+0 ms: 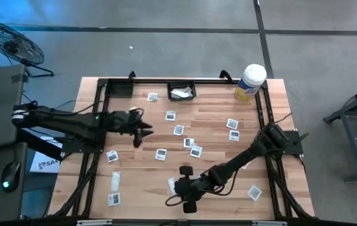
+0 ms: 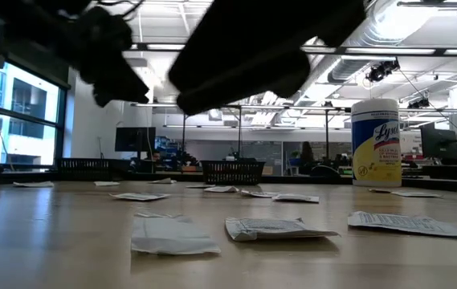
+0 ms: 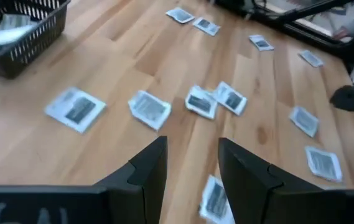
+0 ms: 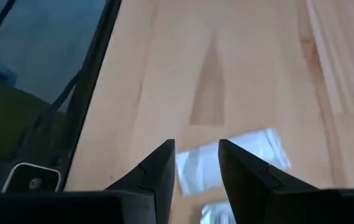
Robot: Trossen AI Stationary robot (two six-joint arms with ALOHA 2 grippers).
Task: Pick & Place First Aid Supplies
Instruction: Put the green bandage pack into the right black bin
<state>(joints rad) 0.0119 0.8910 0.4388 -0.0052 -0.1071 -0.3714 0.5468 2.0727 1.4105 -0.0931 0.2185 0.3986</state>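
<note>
1. Packets of first aid supplies lie scattered flat over the wooden table; nearest my low camera are a crumpled white one and a wrinkled one beside it, both resting on the wood.
2. My right gripper is at the near edge of the table, hanging over a white packet that shows just past its fingers. The fingers stand a little apart with a narrow gap and nothing between them.
3. I judge these packets light, thin and limp: they will slide on the smooth wood and buckle if pushed. A pinch on a raised or crinkled edge looks better to me than pressing down on the flat middle.
4. My left gripper is further in, left of the middle cluster. Its fingers are likewise parted and empty, pointing towards a loose group of square packets with dark printed centres.
5. More packets lie towards the right side, well apart from either gripper.
6. At the far edge sits a black basket with something white already in it, probably the drop point.
7. A white wipes tub with a yellow label stands at the far right corner, out of the way.
</note>
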